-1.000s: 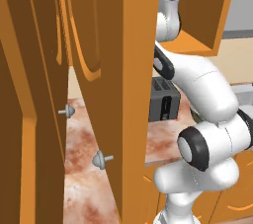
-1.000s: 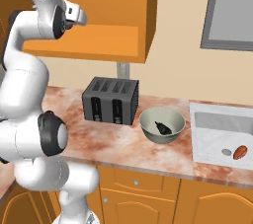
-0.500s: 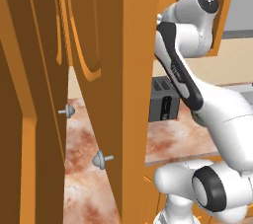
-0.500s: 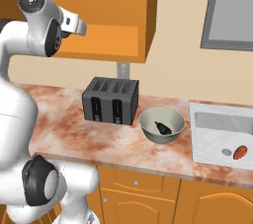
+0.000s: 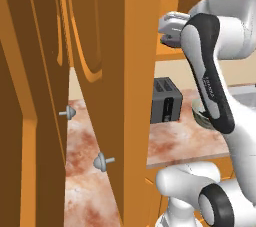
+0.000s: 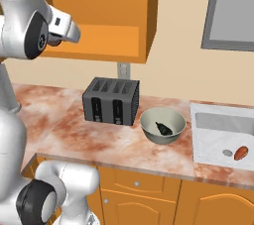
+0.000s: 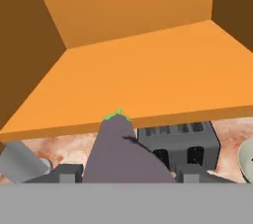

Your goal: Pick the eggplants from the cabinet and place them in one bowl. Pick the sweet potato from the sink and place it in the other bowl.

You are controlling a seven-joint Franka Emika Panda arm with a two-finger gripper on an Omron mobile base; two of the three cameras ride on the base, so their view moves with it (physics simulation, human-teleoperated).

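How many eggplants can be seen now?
2. One eggplant lies in the grey-green bowl beside the toaster. The other eggplant is held between the jaws, just outside the cabinet shelf.

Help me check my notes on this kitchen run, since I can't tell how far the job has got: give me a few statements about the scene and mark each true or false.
1. An eggplant already lies in the grey-green bowl. True.
2. The sweet potato sits in the red bowl. False: it lies in the sink, near the drain.
3. The pincer is shut on a second eggplant in front of the cabinet shelf. True.
4. The toaster stands to the right of the grey-green bowl in the right base view. False: it stands to the bowl's left.
5. The cabinet door is closed. False: it stands open, its knob over the counter.
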